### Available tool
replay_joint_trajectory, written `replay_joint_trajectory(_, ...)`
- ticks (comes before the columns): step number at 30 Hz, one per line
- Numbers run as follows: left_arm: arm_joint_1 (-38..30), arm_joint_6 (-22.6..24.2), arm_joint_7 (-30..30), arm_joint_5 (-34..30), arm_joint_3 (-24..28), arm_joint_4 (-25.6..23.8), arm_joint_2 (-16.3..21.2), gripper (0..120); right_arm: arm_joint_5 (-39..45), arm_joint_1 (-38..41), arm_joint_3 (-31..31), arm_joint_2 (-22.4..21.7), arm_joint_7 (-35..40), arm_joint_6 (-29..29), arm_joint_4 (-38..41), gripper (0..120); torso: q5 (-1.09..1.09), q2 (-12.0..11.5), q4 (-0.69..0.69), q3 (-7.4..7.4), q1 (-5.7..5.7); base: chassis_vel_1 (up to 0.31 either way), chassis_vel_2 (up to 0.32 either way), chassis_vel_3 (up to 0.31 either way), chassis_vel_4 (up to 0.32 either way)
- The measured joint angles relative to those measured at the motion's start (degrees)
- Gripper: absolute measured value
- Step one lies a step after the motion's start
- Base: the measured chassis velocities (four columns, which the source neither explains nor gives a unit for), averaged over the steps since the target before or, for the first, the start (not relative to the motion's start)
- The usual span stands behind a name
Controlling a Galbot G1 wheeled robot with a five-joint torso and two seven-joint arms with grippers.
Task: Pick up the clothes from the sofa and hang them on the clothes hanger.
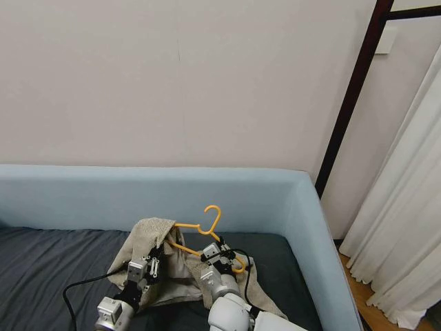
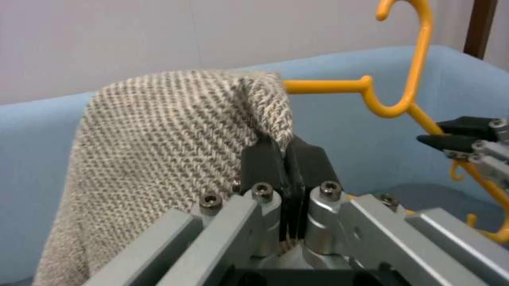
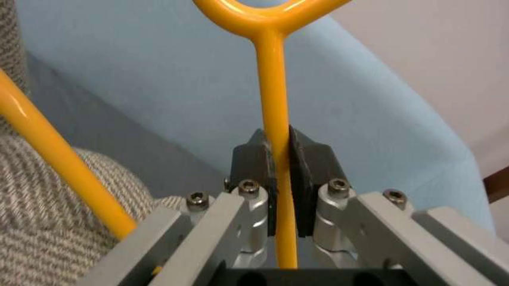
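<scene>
Over the pale blue padded sofa (image 1: 303,207), the left gripper (image 2: 284,164) pinches the beige woven garment (image 2: 167,155) draped on one arm of the yellow plastic hanger (image 3: 270,89), which the right gripper (image 3: 282,167) clamps, so the dressing looks roughly half done.

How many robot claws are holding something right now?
2. The left gripper is shut on the beige knitted cloth above the sofa. Beside it, the right gripper is shut on the yellow hanger. No others seem hidden.
</scene>
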Motion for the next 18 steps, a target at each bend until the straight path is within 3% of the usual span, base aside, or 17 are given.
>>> replay_joint_trajectory(9,-1.04,-0.09,1.64,2.24,2.96,-0.1,-1.58,0,-11.78,0.1,-2.61,1.74,-0.06,-0.18,-6.35,5,0.0,0.0,-0.01,0.0,0.0,0.0,0.0,0.0,0.0)
replay_joint_trajectory(18,-0.93,-1.65,4.09,3.04,3.57,0.13,-2.01,0,-14.86,0.44,-3.43,2.56,-0.63,0.35,-9.26,5,0.0,0.0,-0.01,0.0,0.0,0.0,0.0,0.0,0.0)
